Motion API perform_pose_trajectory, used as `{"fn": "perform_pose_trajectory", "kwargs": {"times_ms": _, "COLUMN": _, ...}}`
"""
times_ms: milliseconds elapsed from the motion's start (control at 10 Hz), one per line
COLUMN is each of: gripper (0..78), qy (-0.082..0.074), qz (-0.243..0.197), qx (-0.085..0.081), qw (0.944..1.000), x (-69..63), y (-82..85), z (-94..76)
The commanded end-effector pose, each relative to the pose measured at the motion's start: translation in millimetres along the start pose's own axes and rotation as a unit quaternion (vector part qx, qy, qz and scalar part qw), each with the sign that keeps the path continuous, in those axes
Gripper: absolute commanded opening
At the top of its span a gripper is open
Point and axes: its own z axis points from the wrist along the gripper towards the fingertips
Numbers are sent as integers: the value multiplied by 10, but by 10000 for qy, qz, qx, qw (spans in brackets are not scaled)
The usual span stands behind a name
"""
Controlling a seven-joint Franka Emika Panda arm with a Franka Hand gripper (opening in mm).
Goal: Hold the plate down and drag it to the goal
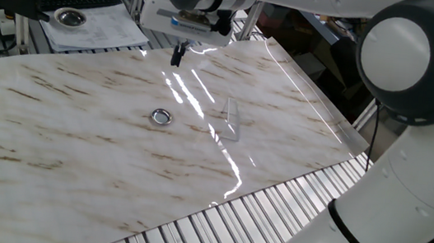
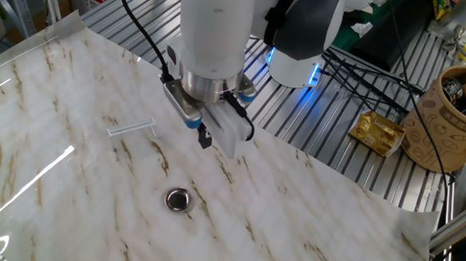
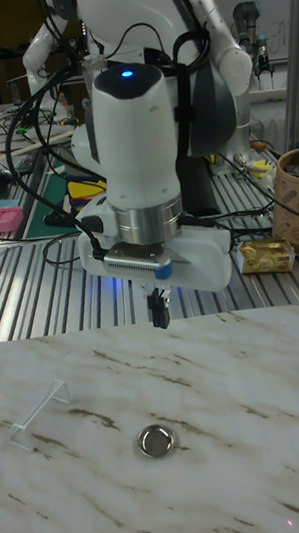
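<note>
The plate (image 1: 160,116) (image 2: 178,199) (image 3: 155,440) is a tiny shiny metal disc lying flat on the marbled table top. The goal (image 1: 232,119) (image 2: 132,128) (image 3: 37,409) is a small white frame standing on legs, apart from the plate on the same surface. My gripper (image 1: 178,55) (image 2: 204,139) (image 3: 160,315) hangs above the table, over its far part behind the plate, touching nothing. Its dark fingers are pressed together and shut with nothing between them.
A larger metal dish (image 1: 69,16) rests on papers beyond the table's back edge. A brown paper cup (image 2: 451,118) and a gold packet (image 2: 379,132) stand on the ribbed metal bench beside the table. White glare streaks (image 1: 202,107) cross the marbled surface.
</note>
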Motion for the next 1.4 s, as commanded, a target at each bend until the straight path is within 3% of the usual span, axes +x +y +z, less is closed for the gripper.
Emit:
{"fn": "perform_pose_trajectory", "kwargs": {"times_ms": 100, "gripper": 0, "qy": 74, "qz": 118, "qx": 31, "qw": 9999, "x": -6, "y": 2, "z": -14}}
{"fn": "perform_pose_trajectory", "kwargs": {"times_ms": 800, "gripper": 0, "qy": 63, "qz": 72, "qx": 21, "qw": 10000, "x": -13, "y": 2, "z": -10}}
{"fn": "perform_pose_trajectory", "kwargs": {"times_ms": 1400, "gripper": 0, "qy": 41, "qz": -181, "qx": 47, "qw": 9998, "x": -236, "y": -87, "z": 222}}
